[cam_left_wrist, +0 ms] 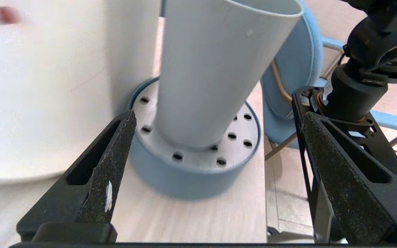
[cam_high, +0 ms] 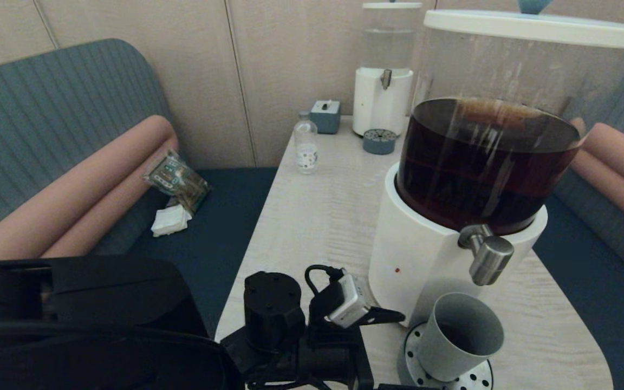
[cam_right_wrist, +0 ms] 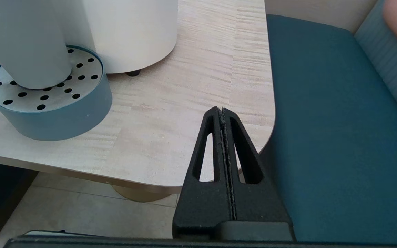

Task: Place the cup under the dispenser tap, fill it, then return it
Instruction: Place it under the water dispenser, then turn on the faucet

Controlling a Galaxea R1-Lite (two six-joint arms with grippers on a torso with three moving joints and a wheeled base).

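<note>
**Cup on the drip tray under the tap, nothing gripping it**

Nearest first: left end effector, low at the near edge of the worktop, fingers spread wide and holding nothing. From its wrist camera the grey cup sits between and beyond the two fingertips, touching neither. Right end effector hangs off the worktop's near right corner above the blue seat, its fingers pressed flat together, empty, apparently parked.

Next out: cup standing on the round perforated drip tray, just beside the big dispenser's white base. Dispenser tap juts out directly above the cup's mouth. Placement looks done, by my reading. No stream falls from the tap. Filling and the return appear still to do, though that is a judgement.

Beyond, dark brown tank well filled. Farther back on the worktop: a small clear bottle, a little grey box, a smaller clear-tank dispenser.

Hard to make out:
- Cup's inside is in shadow; cannot tell if any liquid is in it.
- Tray's near edge is cut off in the head view.
- Left arm's body hides the near left of the worktop.
- Right arm is absent from the head view.
</note>
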